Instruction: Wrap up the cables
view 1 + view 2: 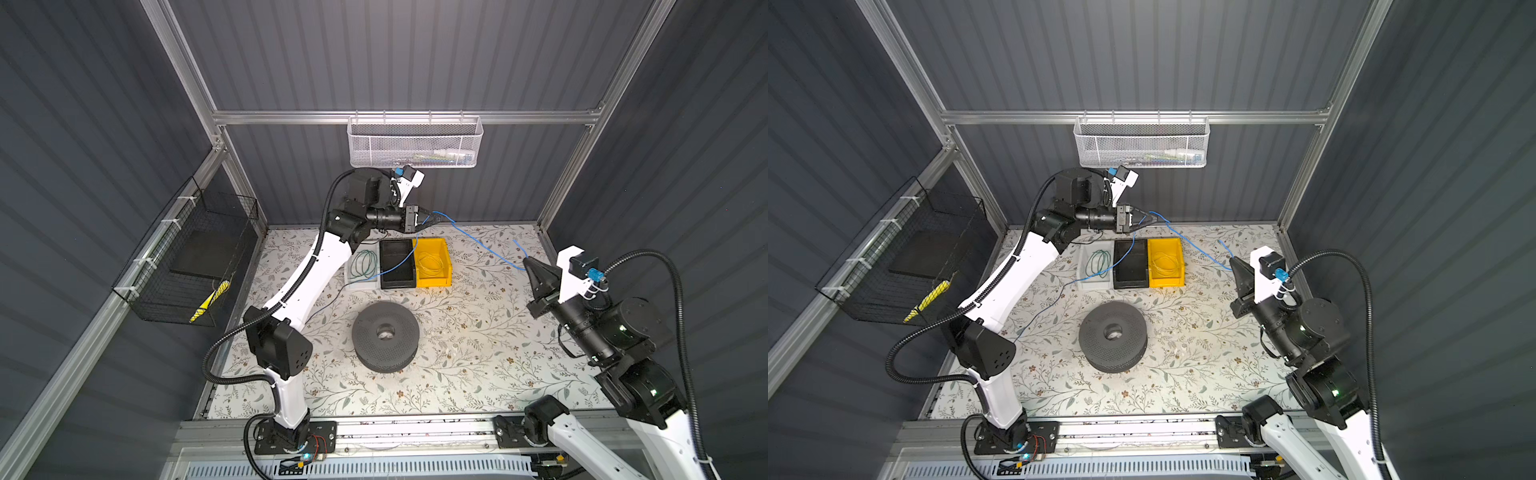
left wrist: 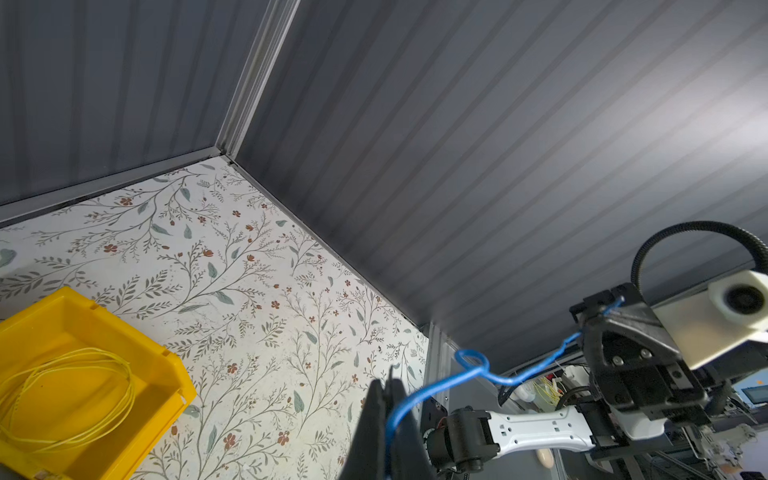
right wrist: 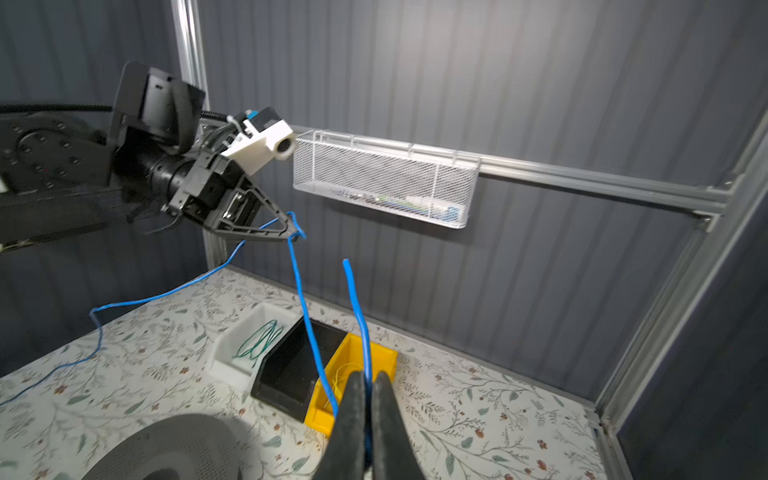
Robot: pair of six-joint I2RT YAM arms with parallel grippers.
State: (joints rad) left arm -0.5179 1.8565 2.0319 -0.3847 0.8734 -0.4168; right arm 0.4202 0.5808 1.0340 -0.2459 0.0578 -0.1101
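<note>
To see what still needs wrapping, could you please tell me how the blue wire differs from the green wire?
The blue wire hangs uncoiled in the air; the green wire is coiled. Both shut, the left end effector and right end effector pinch the blue wire; neither holds the green wire. The blue wire trails over the black bin onto the table; the green wire lies in the white bin. Both are thin.

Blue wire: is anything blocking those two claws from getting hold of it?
Nothing visible does. The left gripper and the right gripper are both shut on the blue wire, which hangs in the air between them, above the table.
</note>
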